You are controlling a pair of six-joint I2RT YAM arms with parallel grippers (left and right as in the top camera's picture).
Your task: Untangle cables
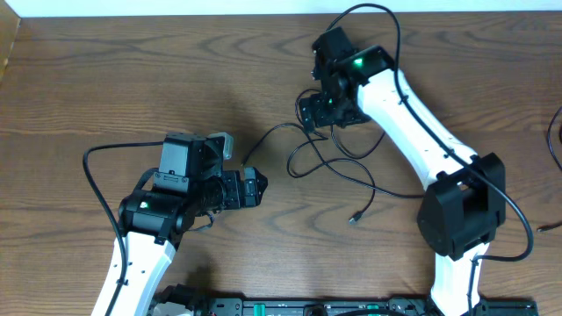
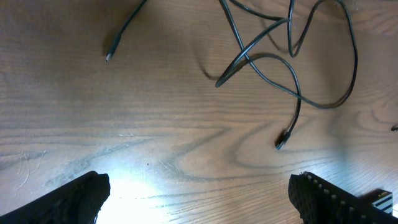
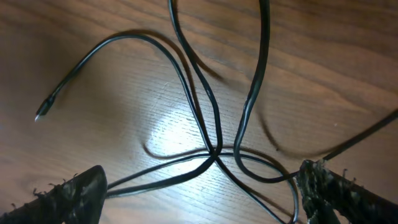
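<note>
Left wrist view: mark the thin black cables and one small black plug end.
thin black cables [image 2: 244,55]: left wrist view, where two strands cross.
small black plug end [image 2: 282,141]: left wrist view, connector body.

Overhead, the tabletop [image 1: 79,79] is evenly but rather dimly lit, and its shadows are faint and soft. Each wrist view shows a white glare patch on the wood: lower centre-left in the left view, centre in the right. There the cables [image 3: 216,149] cast blurred shadows, and the pincer fingers [image 3: 68,196] in the lower corners are out of focus.

brown wood-grain table [image 1: 79,79]; white strip [image 1: 176,7] along far edge; glare patch [image 2: 134,190] on wood
</note>
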